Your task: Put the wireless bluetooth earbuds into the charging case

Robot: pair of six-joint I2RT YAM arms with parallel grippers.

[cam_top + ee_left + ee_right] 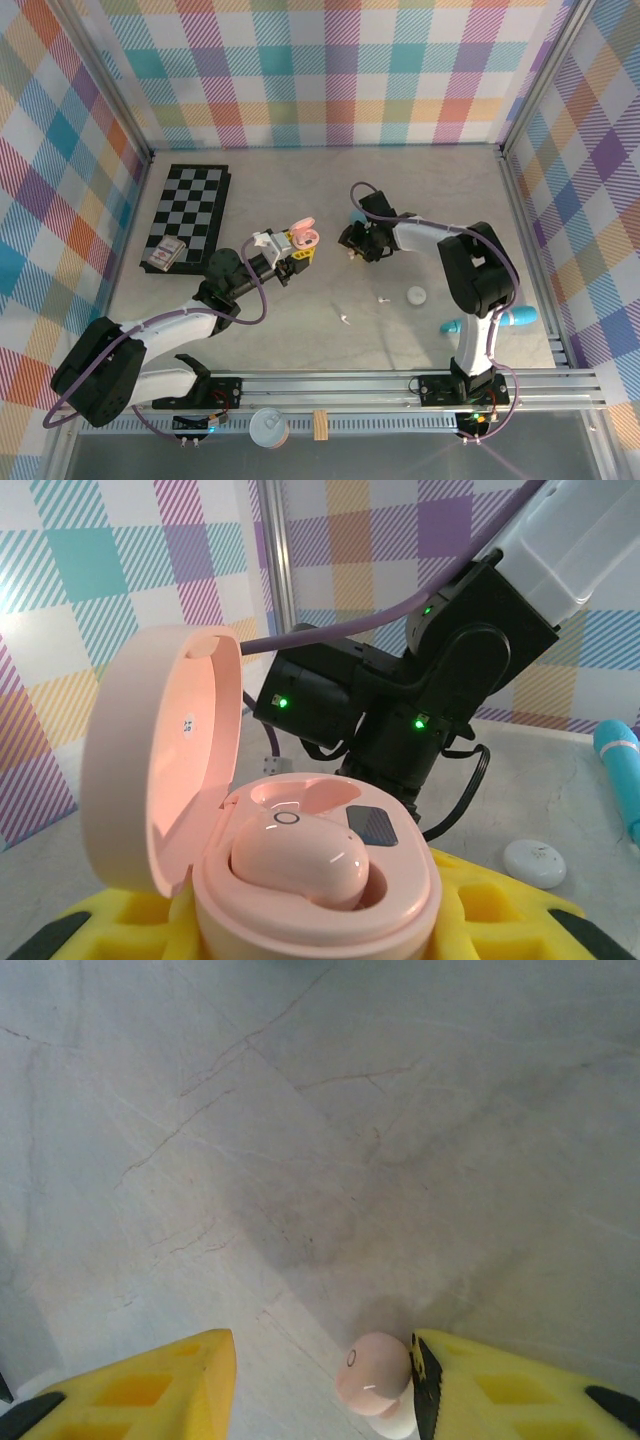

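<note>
Left arm reaches from near-left edge to table centre, left gripper clamped on pink case. Right arm folds leftward from near-right edge, right gripper facing down, jaws apart.

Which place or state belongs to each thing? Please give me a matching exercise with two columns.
1 pink case
2 white case
3 chessboard
4 turquoise tube

a near right of the table
b far left of the table
c held in the left gripper, lid open
d lying shut on the table

Pairs: 1-c, 2-d, 3-b, 4-a
</note>
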